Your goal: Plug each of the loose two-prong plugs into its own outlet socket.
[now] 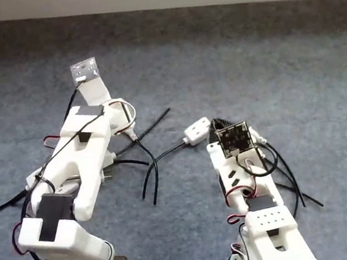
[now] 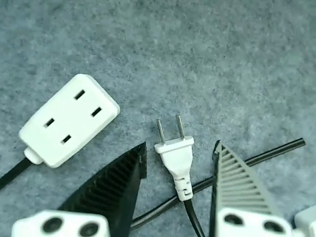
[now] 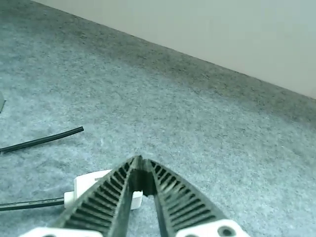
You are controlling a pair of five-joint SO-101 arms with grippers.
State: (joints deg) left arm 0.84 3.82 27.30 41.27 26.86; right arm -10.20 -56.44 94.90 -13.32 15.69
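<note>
A white two-prong plug (image 2: 174,154) lies on the grey carpet with its prongs pointing away from me. My left gripper (image 2: 180,146) hangs open over it, one finger on each side of the plug body. A white outlet socket (image 2: 69,121) with two pairs of slots lies beside it, slots up. In the high view my right gripper (image 1: 216,125) is a little above the carpet, right beside another white outlet socket (image 1: 197,130). Its ribbed fingers (image 3: 123,192) are shut with nothing between them, and that socket (image 3: 91,185) pokes out from under them.
Black cables (image 1: 152,163) curl over the carpet between the two arms, and more trail behind the right arm (image 1: 291,186). One cable (image 2: 266,154) runs under the plug's lead. A pale wall (image 3: 222,39) borders the carpet at the far side.
</note>
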